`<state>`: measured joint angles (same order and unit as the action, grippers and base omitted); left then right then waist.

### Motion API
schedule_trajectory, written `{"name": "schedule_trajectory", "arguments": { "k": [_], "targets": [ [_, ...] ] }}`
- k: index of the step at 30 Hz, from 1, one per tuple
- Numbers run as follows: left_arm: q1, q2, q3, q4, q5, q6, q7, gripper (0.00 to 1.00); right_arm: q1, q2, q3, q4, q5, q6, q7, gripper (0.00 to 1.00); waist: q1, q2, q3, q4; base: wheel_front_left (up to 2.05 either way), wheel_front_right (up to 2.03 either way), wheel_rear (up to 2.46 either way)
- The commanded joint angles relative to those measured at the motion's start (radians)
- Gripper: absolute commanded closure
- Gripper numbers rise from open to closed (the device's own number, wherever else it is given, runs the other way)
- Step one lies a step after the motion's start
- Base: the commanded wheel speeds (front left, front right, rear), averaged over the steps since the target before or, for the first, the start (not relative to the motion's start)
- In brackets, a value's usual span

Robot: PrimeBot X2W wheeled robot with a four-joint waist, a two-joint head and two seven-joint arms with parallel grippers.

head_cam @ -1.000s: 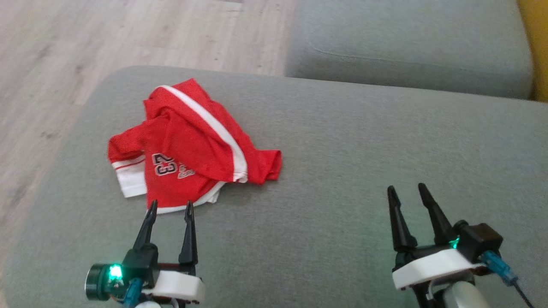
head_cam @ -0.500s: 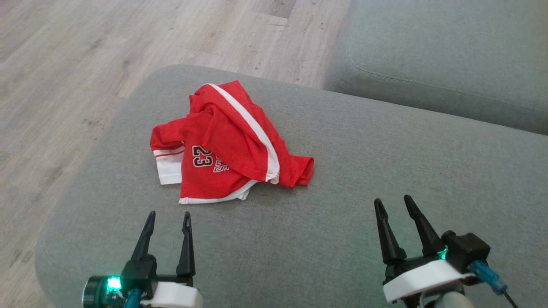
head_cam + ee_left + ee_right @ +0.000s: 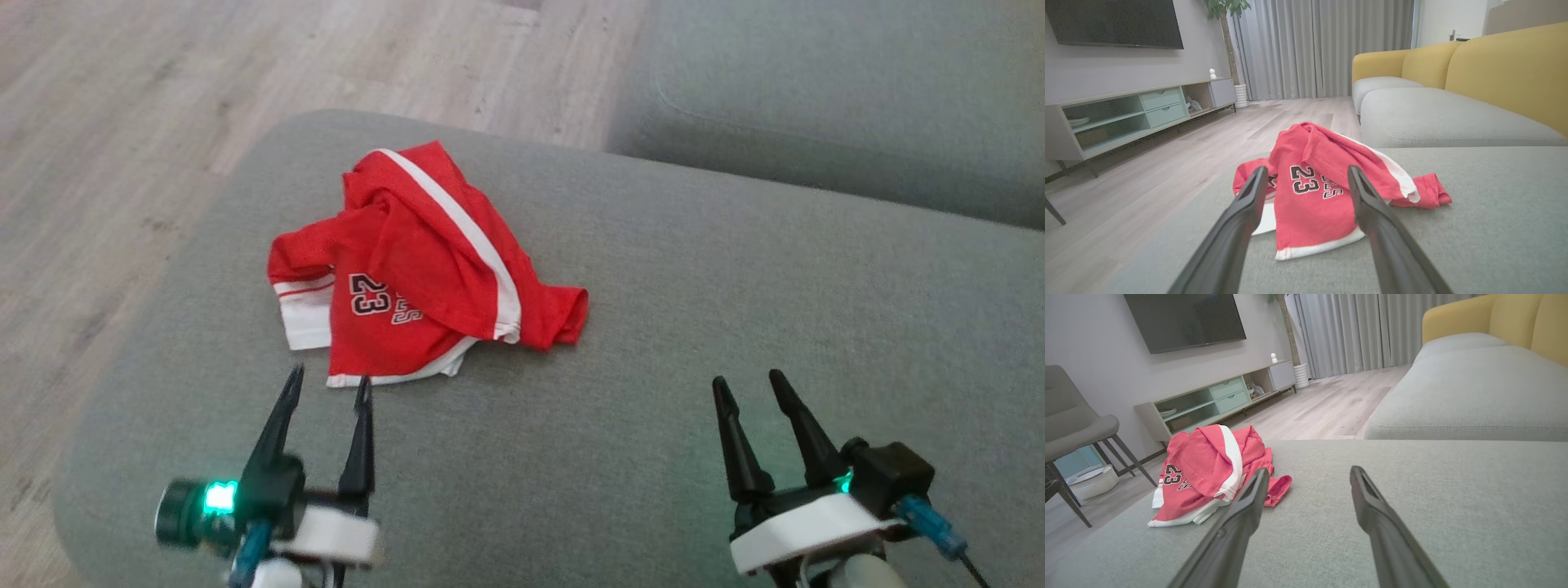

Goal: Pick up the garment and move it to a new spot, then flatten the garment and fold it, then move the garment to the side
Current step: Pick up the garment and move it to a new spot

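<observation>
Early days here, nothing of the task is ticked off. The garment (image 3: pixel 416 269), red with white trim and a 23 printed on it, lies in a crumpled heap on the far-left part of the grey cushion (image 3: pixel 694 310), close to its left edge with the wooden floor (image 3: pixel 122 122) beyond. One white stripe runs over the top of the pile and a red corner trails out to the right. It is neither lifted, nor spread, nor folded.

The left jaws stand wide and hold nothing, their dark fingers (image 3: pixel 1241 220) pointing straight at the heap. The tips are just near of the white hem, and from the left wrist view the 23 sits framed between them. I cannot tell whether they touch cloth, but it looks like a hair short.

The right jaws are wide as well and hold nothing, hovering over bare cushion well apart to the right of the garment.

My read is that this is the reach for the first pick-up. The move to a new spot, the flattening, the fold and the shift to the side are all left to do.
</observation>
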<state>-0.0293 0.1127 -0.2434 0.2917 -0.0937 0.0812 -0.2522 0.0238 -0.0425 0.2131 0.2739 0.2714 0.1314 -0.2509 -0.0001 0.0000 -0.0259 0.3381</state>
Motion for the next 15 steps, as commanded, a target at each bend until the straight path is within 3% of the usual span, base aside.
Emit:
{"name": "schedule_trajectory", "arguments": {
  "k": [1, 7, 15],
  "targets": [
    [-0.094, 0.012, 0.021, -0.031, 0.012, -0.009, -0.010, 0.00, -0.052, -0.008, 0.012, -0.036, -0.007, -0.001, -0.011, 0.00, 0.0001, 0.0000, 0.022, -0.022, 0.00, 0.00, 0.00],
    [-0.234, 0.030, -0.027, 0.024, 0.034, -0.072, 0.024, 0.00, -0.083, -0.008, -0.025, -0.044, -0.024, -0.001, -0.011, 0.00, 0.0001, 0.0000, 0.093, -0.073, 0.00, 0.00, 0.00],
    [-0.465, 0.045, -0.104, 0.166, 0.030, -0.181, 0.204, 0.00, -0.136, -0.008, -0.055, -0.055, -0.041, -0.001, -0.011, 0.00, 0.0001, 0.0000, 0.200, -0.145, 0.00, 0.00, 0.00]
  ]
}}
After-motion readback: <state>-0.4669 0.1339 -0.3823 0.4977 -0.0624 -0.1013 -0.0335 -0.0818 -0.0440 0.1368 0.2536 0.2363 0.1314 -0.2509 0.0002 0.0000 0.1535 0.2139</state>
